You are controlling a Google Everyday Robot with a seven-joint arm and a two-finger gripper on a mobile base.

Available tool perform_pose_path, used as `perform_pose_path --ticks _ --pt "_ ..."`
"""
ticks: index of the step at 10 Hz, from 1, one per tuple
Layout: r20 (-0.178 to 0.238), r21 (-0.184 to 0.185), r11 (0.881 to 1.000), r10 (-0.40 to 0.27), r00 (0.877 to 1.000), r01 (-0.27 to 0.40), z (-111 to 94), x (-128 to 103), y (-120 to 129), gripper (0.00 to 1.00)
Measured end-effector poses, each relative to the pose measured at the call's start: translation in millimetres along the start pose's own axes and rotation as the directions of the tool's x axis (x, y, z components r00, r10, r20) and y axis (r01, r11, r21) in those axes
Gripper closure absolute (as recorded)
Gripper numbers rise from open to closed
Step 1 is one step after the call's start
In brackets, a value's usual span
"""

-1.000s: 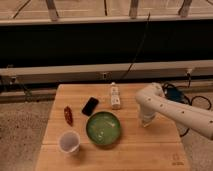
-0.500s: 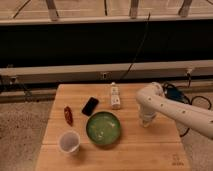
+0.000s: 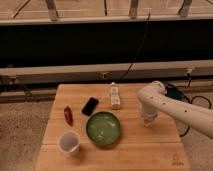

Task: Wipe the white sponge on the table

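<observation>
Lower left: clear plastic cup [image 3: 69, 142]. Centre: round green bowl [image 3: 103, 128]. Right of centre: two-finger gripper [image 3: 148, 120], closed, lowered to just above light-brown wooden plank table [image 3: 140, 150]. Small off-white sponge not discernible, presumably beneath gripper. Wiping judged under way; completion undeterminable.

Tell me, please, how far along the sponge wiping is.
Reaching looks done: the gripper, shut, is just above the table right of the green bowl. In hand: presumably the sponge, hidden under it. Left: likely the wiping strokes.
</observation>
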Motion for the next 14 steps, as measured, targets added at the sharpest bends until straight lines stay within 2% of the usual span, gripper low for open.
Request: perform_pose_path --ticks 2,4,8,14 --pt "0.000 -0.001 1.000 0.005 1.000 -0.005 -1 12 -6 1.00" --pt "-0.001 -0.003 1.000 0.003 1.000 -0.003 -3 14 -6 1.00" --pt "-0.007 -0.016 0.999 -0.027 1.000 0.027 -8 -2 -18 1.00" --pt "-0.006 -0.028 0.999 -0.028 1.000 0.028 -16 17 -29 1.00"
